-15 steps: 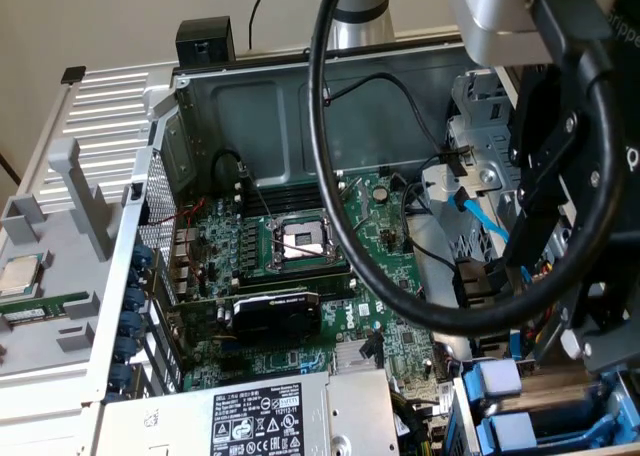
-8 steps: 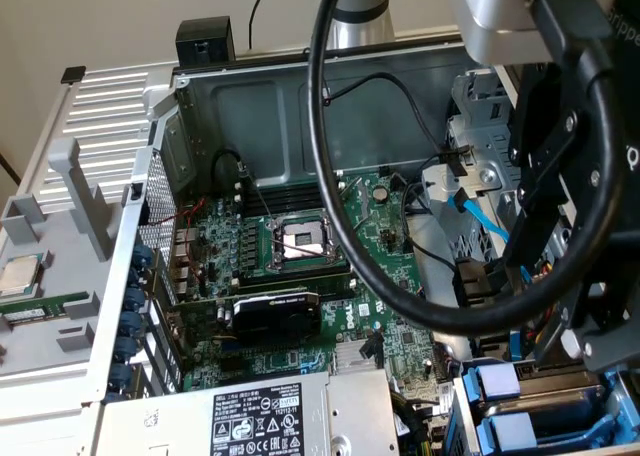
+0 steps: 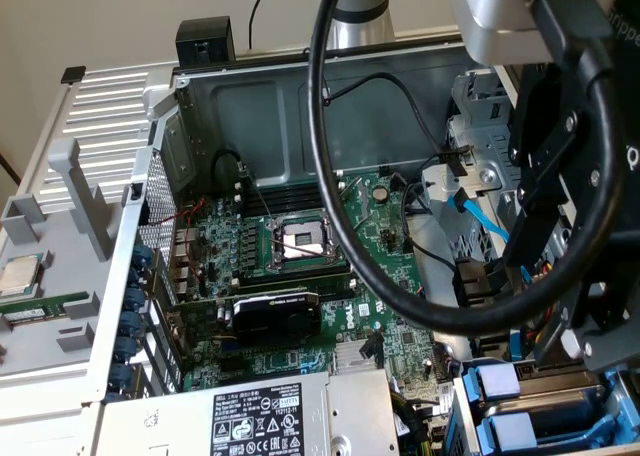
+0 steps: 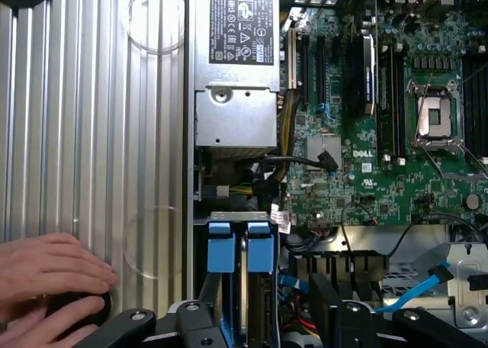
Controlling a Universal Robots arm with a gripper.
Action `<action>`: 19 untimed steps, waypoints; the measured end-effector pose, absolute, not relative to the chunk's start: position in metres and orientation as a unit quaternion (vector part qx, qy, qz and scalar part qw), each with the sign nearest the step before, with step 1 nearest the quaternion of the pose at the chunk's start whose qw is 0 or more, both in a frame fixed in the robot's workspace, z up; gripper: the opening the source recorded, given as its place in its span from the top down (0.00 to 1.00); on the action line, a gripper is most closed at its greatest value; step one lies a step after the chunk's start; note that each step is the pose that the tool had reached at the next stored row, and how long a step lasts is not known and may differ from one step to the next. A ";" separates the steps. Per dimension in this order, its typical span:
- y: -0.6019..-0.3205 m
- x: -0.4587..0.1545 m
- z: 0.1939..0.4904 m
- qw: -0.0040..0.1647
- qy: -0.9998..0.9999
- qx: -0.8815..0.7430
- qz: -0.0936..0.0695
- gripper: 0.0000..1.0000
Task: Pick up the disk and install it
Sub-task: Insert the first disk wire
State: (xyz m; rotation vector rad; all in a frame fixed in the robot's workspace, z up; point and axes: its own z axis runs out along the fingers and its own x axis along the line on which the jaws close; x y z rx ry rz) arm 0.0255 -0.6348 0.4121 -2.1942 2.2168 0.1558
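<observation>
Disk (image 4: 259, 252) in its blue carrier, seated in the drive bay (image 4: 239, 215) at a corner of the open computer case (image 3: 300, 86); low at the exterior view's right, just beside the grey power supply (image 4: 232, 66) with its black-and-white label. Two blue tabs (image 4: 220, 250) side by side at the bay mouth; whether one carrier or two, not discernible.

Gripper (image 4: 267, 329) at the bay, jaws apart, black fingers (image 4: 332, 317) standing either side of the blue tabs. One finger close against the blue plastic, the other separated from it by a gap showing red and blue wiring. Nothing clamped between the jaws.

Thick black cable (image 3: 325, 176) from the arm, looping in front of the case interior in the exterior view. Green motherboard (image 4: 358, 165) beyond the bay, carrying the CPU socket (image 4: 437, 119) and a black graphics card (image 3: 275, 311). Light-blue data cable (image 4: 427, 285) trailing across the metal cage near the gripper.

Outside the case, on the ribbed aluminium surface (image 4: 91, 119): a person's hand (image 4: 46, 279), fingers laid over a round black object (image 4: 76, 310).

On the grey tray (image 3: 40, 246) at the exterior view's left, well apart from the disk: small square CPU chip (image 3: 20, 274) and green memory stick (image 3: 40, 308).
</observation>
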 end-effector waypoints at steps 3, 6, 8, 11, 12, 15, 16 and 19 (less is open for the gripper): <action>-0.635 0.026 0.413 0.009 0.710 -0.703 0.050 0.43; -0.633 0.029 0.416 0.009 0.710 -0.703 0.050 0.43; -0.632 0.031 0.419 0.010 0.710 -0.703 0.050 0.43; -0.628 0.034 0.424 0.011 0.710 -0.703 0.049 0.43; -0.627 0.035 0.426 0.011 0.710 -0.703 0.048 0.43; -0.626 0.036 0.429 0.011 0.707 -0.706 0.048 0.43; -0.626 0.036 0.430 0.011 0.703 -0.709 0.048 0.43; -0.626 0.037 0.430 0.011 0.694 -0.718 0.048 0.43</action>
